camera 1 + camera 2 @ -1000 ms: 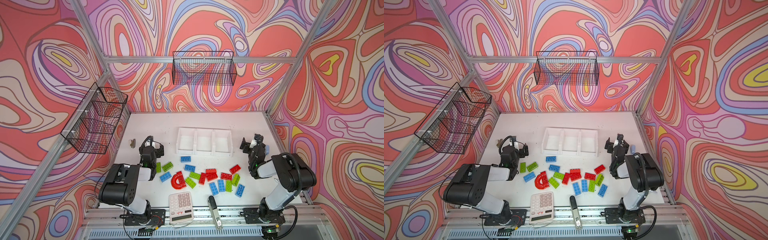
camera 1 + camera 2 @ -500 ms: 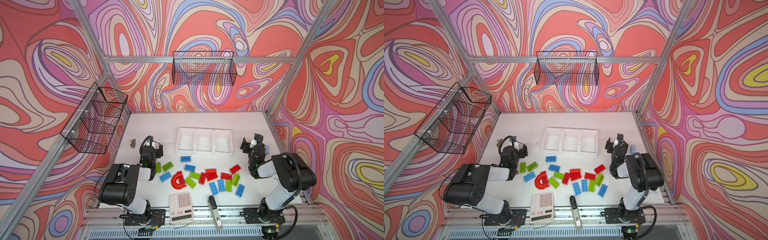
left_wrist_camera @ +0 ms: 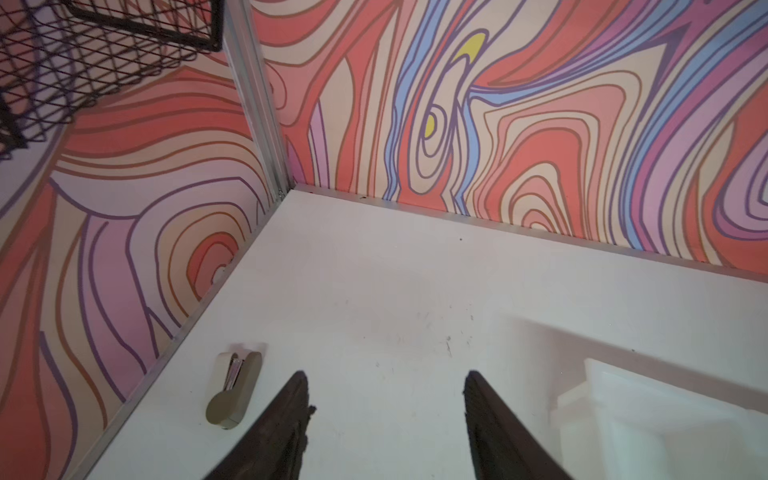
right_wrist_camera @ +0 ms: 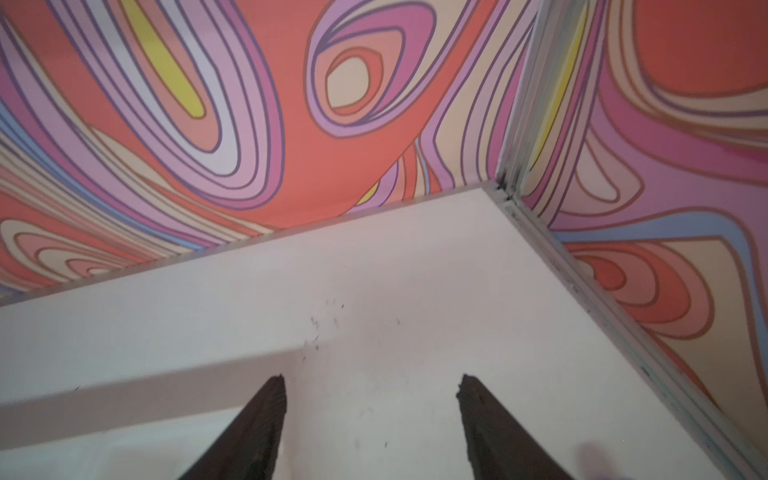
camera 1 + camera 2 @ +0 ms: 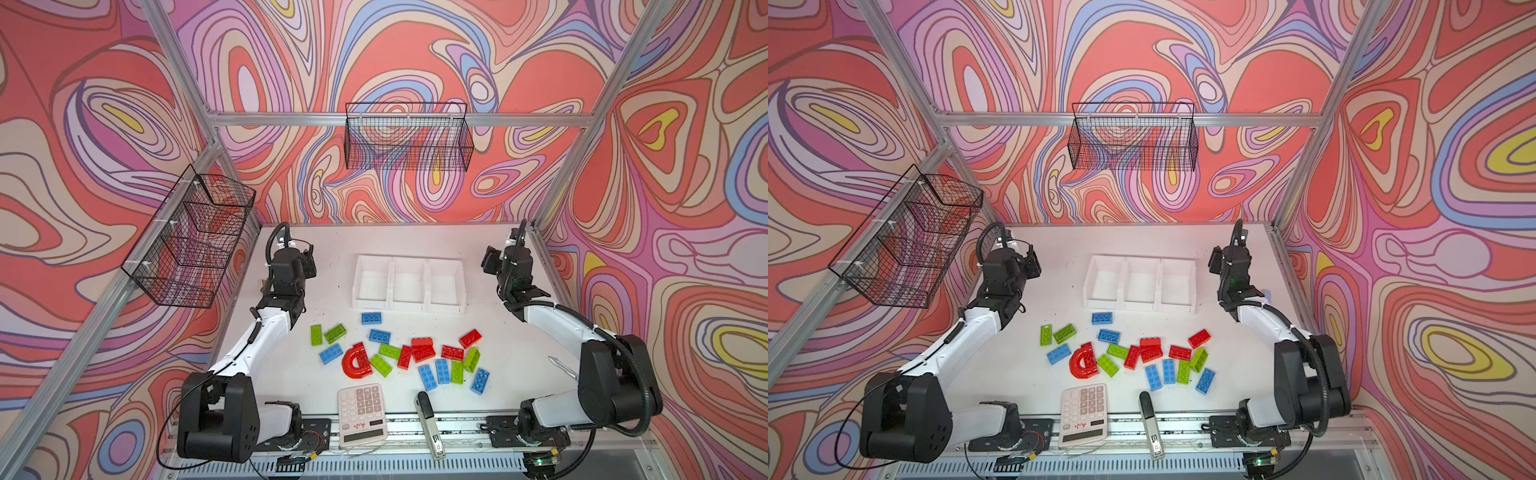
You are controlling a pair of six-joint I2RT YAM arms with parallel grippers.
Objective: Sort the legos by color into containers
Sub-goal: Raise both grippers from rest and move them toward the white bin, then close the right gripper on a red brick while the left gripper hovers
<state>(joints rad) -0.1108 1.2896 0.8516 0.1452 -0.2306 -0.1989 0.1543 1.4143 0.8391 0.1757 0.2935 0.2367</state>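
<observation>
Several red, blue and lime green legos lie scattered on the white table, among them a blue brick (image 5: 371, 318), a green brick (image 5: 335, 332), a red brick (image 5: 470, 338) and a red arch (image 5: 356, 365). Behind them stand the three joined white containers (image 5: 407, 261), all showing bare white insides. My left gripper (image 3: 386, 376) is open over bare table left of the containers, whose corner (image 3: 615, 399) shows beside it. My right gripper (image 4: 372, 378) is open over bare table to their right. Neither holds anything.
A white-pink calculator (image 5: 362, 413) and a black-grey stapler (image 5: 428, 419) lie at the front edge. A small beige stapler (image 3: 235, 388) lies near the left wall. A thin metal tool (image 5: 561, 368) lies at right. Black wire baskets (image 5: 407, 141) (image 5: 191, 245) hang on the walls.
Both arms have risen from their folded pose and stretched toward the back of the table, either side of the containers. The legos have not moved.
</observation>
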